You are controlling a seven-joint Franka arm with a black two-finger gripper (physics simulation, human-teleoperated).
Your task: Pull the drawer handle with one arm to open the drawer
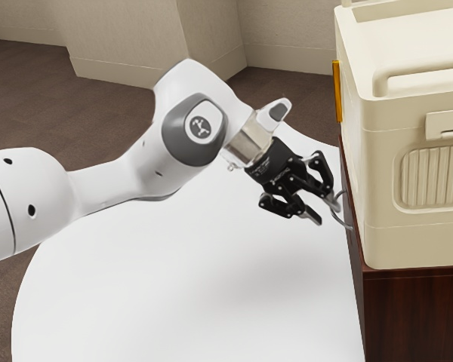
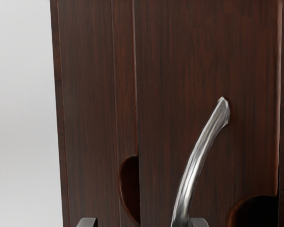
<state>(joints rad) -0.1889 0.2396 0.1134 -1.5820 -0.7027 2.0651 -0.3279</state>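
My gripper (image 1: 325, 207) is at the cabinet's front in the exterior view, its two fingers spread apart. A curved metal drawer handle (image 1: 342, 211) stands out from the dark wooden front just beyond the fingertips. In the wrist view, the silver handle (image 2: 196, 161) runs down from its upper mount on the brown drawer front (image 2: 180, 71). Both fingertips of the gripper (image 2: 143, 222) show there, wide apart, the handle's lower visible part close beside one of them and away from the other. The handle's lower end is hidden.
On top of the dark cabinet (image 1: 415, 309) stands a large cream box (image 1: 381, 173) with an orange strip (image 1: 337, 92) on its side. A white round surface (image 1: 189, 294) lies below the arm. Dark rounded cut-outs (image 2: 130, 184) mark the wood near the handle.
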